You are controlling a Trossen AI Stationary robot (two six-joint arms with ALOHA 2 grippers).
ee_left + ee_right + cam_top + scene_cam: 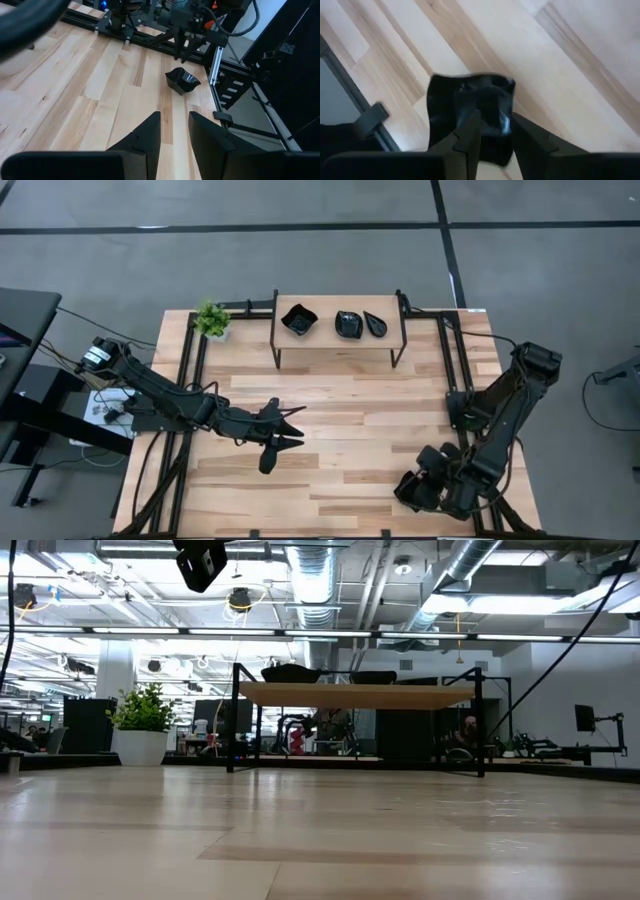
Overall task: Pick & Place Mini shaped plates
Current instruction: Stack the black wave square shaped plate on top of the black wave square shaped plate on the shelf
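Three mini shaped plates, glossy black, rest on a small wooden rack at the table's far middle: a squarish one, a roundish one and a teardrop one. A fourth, a squarish plate with a wavy rim, lies flat on the table near the right edge at the front. My right gripper hangs just above it, pointing steeply down and open; its fingers stand over part of the plate without touching it. My left gripper is held open above the table's middle, with nothing in it.
A small green potted plant stands left of the rack. A black metal frame runs along the table's right edge close to the lone plate. Bare wood lies between the rack and the near edge.
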